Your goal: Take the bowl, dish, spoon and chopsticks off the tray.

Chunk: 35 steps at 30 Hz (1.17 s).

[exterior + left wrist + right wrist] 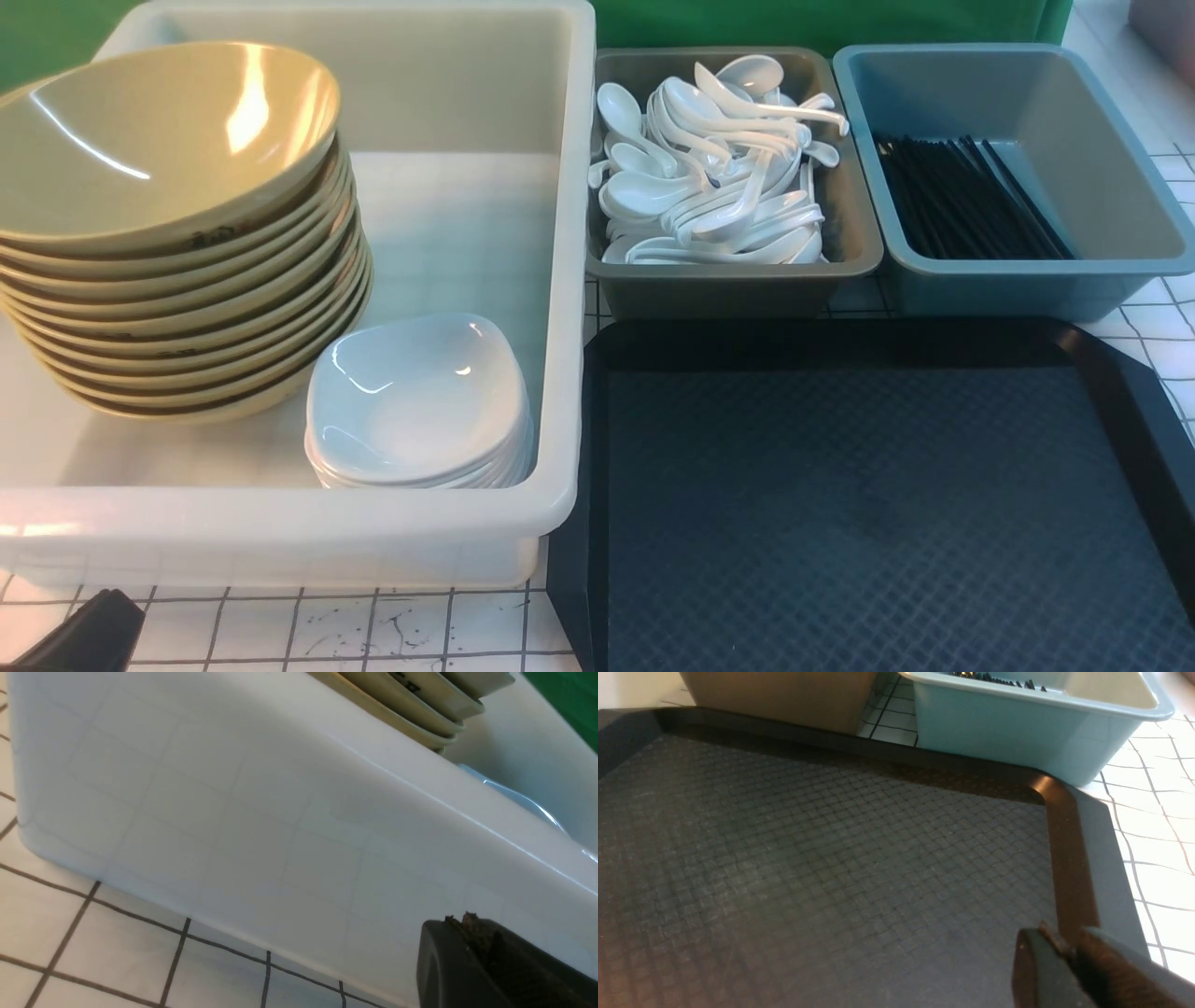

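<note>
Tiled table [373,625]: tub [280,532] holds bowls [177,233], dishes [415,401]; tray [1130,373] bare.

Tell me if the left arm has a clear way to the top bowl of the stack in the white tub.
Probably yes. The top bowl lies tilted and uncovered on the stack, open from above. The left gripper sits low outside the white tub, so it would have to rise over that wall first.

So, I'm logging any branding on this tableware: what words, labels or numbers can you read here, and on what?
No text is readable.
Olive-yellow bowls: small dark marks on the outer rims, seen in the front and left wrist views, too small and blurred to read.
White tub, tray, spoons, chopsticks, both bins: no lettering visible.
</note>
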Tool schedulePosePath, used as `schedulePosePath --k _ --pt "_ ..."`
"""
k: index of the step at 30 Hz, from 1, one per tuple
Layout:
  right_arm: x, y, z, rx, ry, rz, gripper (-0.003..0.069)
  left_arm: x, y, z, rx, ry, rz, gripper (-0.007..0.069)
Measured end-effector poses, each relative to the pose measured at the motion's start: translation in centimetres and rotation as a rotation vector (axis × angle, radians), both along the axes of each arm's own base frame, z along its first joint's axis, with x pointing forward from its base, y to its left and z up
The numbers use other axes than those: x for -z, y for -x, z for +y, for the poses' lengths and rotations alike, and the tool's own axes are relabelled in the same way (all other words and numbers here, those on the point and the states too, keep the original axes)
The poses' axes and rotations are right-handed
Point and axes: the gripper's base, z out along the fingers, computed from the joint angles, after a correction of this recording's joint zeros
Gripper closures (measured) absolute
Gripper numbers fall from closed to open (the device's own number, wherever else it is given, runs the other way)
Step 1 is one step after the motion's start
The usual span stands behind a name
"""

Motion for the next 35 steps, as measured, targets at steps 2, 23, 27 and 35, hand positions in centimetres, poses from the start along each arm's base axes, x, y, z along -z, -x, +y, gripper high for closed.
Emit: schedulePosePath --k 2,23,27,35 --pt "0.0 0.0 0.0 0.0 0.0 0.0 0.053 0.0 0.0 0.0 0.0 0.002 0.0 0.0626" --pt "0.0 0.0 0.0 0.0 0.0 0.0 0.0509 0.0 0.0 0.0 -0.001 0.003 0.0 0.0626" --pt "0.0 0.0 0.0 0.0 0.0 0.0 0.0507 0.0 0.0 0.0 -0.001 0.003 0.0 0.0626" --pt "0.0 0.0 0.0 0.0 0.0 0.0 0.0504 0.0 0.0 0.0 -0.001 0.003 0.0 0.0626"
